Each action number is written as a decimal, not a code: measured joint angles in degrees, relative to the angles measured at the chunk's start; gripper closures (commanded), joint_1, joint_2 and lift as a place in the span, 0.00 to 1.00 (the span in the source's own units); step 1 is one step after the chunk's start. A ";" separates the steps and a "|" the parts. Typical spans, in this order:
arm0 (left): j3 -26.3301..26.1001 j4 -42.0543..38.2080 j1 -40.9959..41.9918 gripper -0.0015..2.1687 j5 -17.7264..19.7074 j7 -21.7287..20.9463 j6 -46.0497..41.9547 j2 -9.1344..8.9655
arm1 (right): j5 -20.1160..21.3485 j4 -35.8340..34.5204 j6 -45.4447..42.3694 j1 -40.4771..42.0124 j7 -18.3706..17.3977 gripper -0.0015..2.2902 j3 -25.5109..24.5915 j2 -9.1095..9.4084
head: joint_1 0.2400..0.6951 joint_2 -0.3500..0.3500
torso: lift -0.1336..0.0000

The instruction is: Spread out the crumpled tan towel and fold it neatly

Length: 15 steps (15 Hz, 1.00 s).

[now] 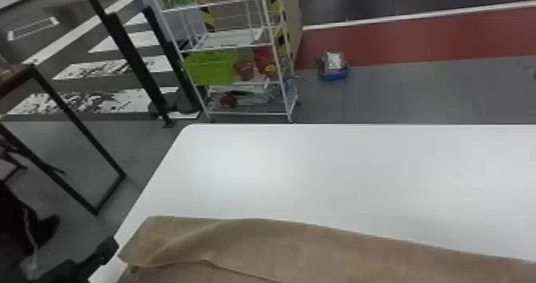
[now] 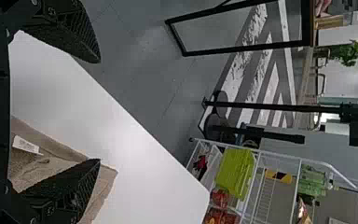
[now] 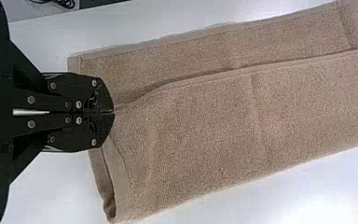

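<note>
Right wrist view: right gripper [image 3: 113, 112] is closed on the towel [image 3: 242, 116], laid across the table [image 1: 319, 166]. Left gripper [image 2: 99, 111] is wide open, empty. Spreading appears complete, at least 1 fold made; final folding and squaring remain.

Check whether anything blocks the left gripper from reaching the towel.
Nothing visible stands in the way. The left gripper is open at the left end of the towel, and no other object lies between them on the white table.

Soft pale glare on white tabletop [image 1: 343, 174]
</note>
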 measured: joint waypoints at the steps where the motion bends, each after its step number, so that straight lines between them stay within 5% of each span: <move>1: -0.05 -0.04 0.00 0.07 0.02 -0.20 0.06 0.00 | -0.25 -0.58 0.00 0.43 0.00 0.52 -0.47 -0.14 | 1.00 1.00 | 0.08; 9: -1.60 0.77 -0.71 0.07 0.00 -2.32 0.70 0.00 | -0.07 0.25 -1.34 4.23 0.00 0.52 -3.19 -1.09 | 1.00 1.00 | 0.08; 15: -1.64 0.42 -2.08 0.07 -1.80 -2.67 4.02 0.00 | -0.48 9.84 -6.71 -2.59 0.00 0.52 -2.66 3.75 | 1.00 1.00 | 0.08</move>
